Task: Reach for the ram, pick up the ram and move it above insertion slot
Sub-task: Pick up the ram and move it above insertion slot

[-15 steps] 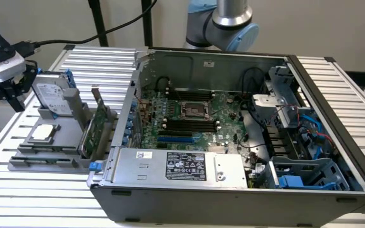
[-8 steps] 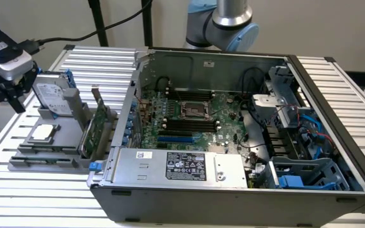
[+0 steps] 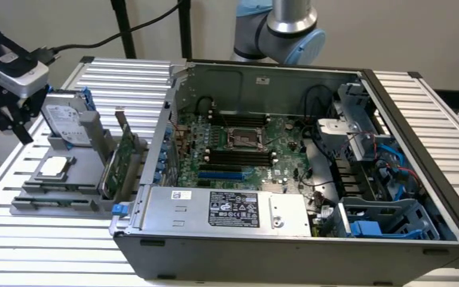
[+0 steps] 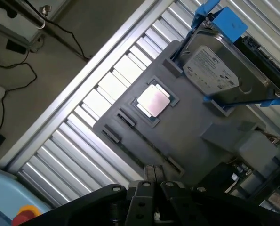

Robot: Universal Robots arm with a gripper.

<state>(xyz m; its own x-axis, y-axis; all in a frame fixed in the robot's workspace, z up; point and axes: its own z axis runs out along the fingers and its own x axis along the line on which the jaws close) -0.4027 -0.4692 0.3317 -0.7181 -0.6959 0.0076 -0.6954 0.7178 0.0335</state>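
No wording can be read anywhere. A black label (image 3: 233, 210) on the silver power supply cover (image 3: 289, 210) carries white print and marks too small to make out, with a small white sticker (image 3: 182, 194) beside it. The hard drive (image 4: 224, 75) has a white printed label (image 4: 209, 69), also illegible.

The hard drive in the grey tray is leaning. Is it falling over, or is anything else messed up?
Nothing looks broken or spilled. The hard drive leans, but it rests in a raised cradle of the grey tray, seemingly on purpose. The processor chip lies flat in its pocket.
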